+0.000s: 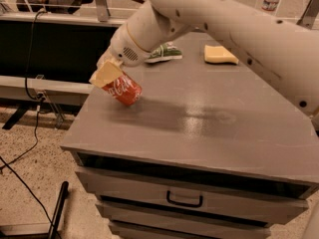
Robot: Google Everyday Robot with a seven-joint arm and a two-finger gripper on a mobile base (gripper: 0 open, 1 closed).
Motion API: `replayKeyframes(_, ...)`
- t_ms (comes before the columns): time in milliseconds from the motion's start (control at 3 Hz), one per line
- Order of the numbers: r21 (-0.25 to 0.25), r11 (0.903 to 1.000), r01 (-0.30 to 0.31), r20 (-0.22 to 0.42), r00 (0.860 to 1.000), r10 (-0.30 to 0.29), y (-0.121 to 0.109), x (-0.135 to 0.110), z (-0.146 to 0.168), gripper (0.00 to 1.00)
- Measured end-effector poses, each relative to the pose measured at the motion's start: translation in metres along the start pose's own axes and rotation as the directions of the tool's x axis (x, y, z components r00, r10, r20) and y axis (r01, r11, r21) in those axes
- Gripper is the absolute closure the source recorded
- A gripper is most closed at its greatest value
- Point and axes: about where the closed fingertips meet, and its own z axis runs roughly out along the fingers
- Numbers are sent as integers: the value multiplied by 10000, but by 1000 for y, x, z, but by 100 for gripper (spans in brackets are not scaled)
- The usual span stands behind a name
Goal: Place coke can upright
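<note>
The can (123, 89) is red with white script. It sits tilted over the left front part of the table (209, 133), upper end leaning left and lower end down toward the grey top. From here I can't quite tell whether that lower rim touches the surface or hangs just above it.

The gripper (110, 77) has it by the upper end. One pale yellowish finger (104, 73) lies flat across the top of the can, and the jaws look pinched on it. The other finger is hidden behind the can. The white arm (209, 14) sweeps in from the upper right, crossing over the back of the table.

Behind the gripper, by the far edge, lies a green bag (164, 52), partly covered by the arm. Right of that, well apart from the can, is the yellow sponge (219, 55). Below the top is a drawer (184, 199) with a dark handle. Cables (30, 148) trail on the floor at left.
</note>
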Motion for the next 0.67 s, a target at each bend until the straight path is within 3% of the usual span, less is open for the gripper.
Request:
replayKeyframes(333, 208, 9987, -474, 2816, 9587, 397, -25, 0, 5, 100)
replayKeyframes(667, 52, 9915, -1302, 5161, 8496, 1089, -50, 21, -15, 82)
